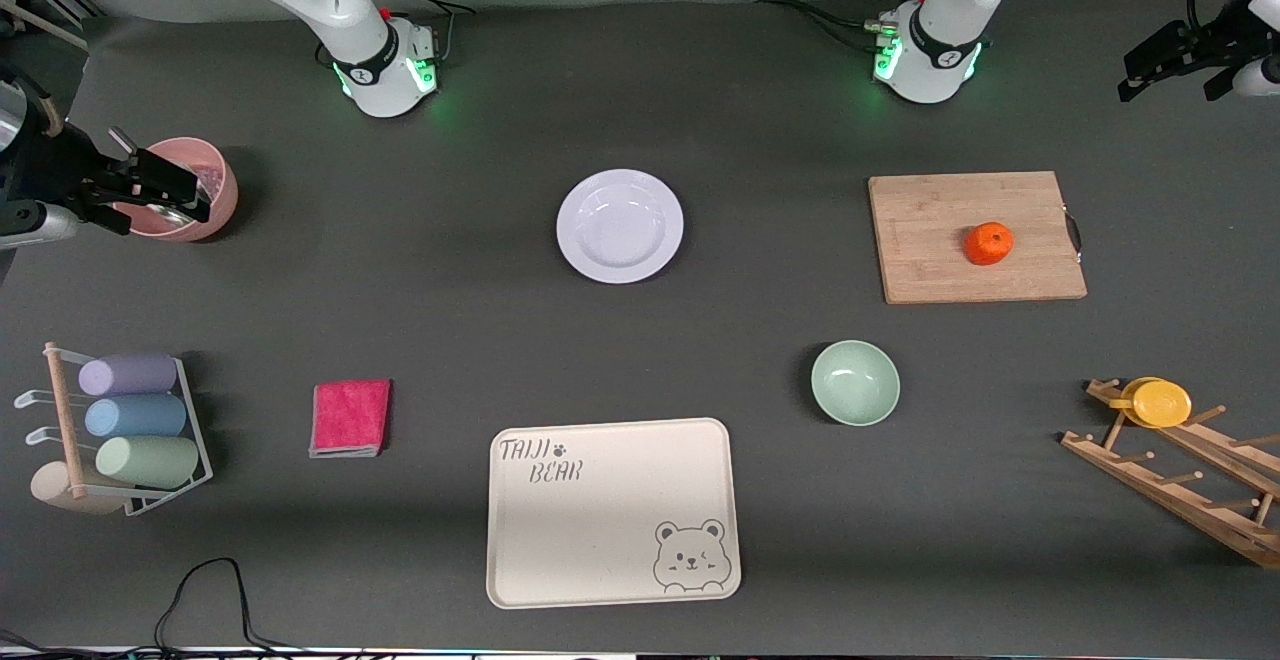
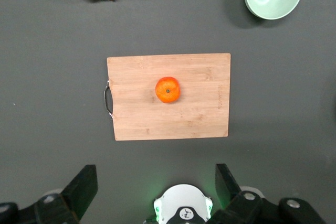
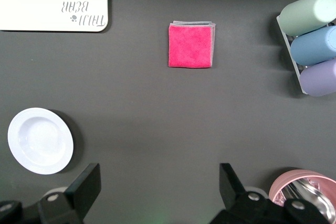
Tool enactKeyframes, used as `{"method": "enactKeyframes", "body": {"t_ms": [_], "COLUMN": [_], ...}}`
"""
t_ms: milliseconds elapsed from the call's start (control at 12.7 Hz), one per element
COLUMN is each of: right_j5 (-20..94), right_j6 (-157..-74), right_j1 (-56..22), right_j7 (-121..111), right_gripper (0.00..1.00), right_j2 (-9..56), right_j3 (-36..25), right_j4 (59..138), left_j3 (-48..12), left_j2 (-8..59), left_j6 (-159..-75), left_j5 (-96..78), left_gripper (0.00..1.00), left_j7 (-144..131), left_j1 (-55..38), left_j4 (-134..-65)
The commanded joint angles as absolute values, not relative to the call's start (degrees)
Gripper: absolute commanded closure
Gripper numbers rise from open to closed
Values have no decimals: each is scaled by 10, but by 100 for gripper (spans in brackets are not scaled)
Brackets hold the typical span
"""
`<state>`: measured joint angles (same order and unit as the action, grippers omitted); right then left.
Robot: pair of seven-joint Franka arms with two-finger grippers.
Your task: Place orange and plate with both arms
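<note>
The orange (image 1: pixel 989 243) lies on a wooden cutting board (image 1: pixel 975 236) toward the left arm's end of the table. In the left wrist view the orange (image 2: pixel 168 89) sits at the middle of the board (image 2: pixel 199 114). The white plate (image 1: pixel 620 226) lies empty at mid-table, farther from the front camera than the cream tray, and shows in the right wrist view (image 3: pixel 40 140). My left gripper (image 1: pixel 1175 75) (image 2: pixel 155 174) is open and empty, high over its table end. My right gripper (image 1: pixel 160 180) (image 3: pixel 158 174) is open and empty, up over the pink cup.
A mint-green bowl (image 1: pixel 855 383) stands nearer the front camera than the board. A cream bear tray (image 1: pixel 612 510) lies at the front edge. Also here are a pink cloth (image 1: pixel 350 418), a rack of cups (image 1: pixel 130 430), a pink cup (image 1: pixel 225 202), and a wooden rack holding a yellow cup (image 1: pixel 1160 403).
</note>
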<state>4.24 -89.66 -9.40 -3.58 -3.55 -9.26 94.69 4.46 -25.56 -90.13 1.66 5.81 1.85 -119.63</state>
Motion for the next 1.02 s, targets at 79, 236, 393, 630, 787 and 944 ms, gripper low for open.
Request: {"method": "enactKeyframes", "body": {"t_ms": [79, 236, 393, 630, 787, 944], "right_j5": [47, 56, 59, 66, 77, 95], "right_j6": [-889, -889, -889, -890, -893, -896], "right_j1": [-98, -98, -98, -98, -97, -98], "right_j7": [-23, -21, -21, -24, -29, -27], "right_gripper": [0, 0, 0, 0, 0, 0], "right_j2": [-34, -34, -33, -28, -25, -19], "right_j3": [-95, -94, -92, -93, -95, -95], "right_j4": [937, 936, 937, 939, 939, 939], "left_j3": [44, 44, 44, 43, 43, 43], "left_j2": [-265, -251, -236, -203, -185, -152], "left_j6": [-1011, -1080, -1140, -1238, -1305, -1377], "left_j5": [30, 30, 30, 29, 29, 29], "left_gripper": [0, 0, 0, 0, 0, 0], "left_j7": [65, 65, 64, 64, 57, 57], "left_j1": [19, 22, 22, 21, 18, 18], "left_j4": [-1298, -1342, -1381, -1438, -1478, -1510]}}
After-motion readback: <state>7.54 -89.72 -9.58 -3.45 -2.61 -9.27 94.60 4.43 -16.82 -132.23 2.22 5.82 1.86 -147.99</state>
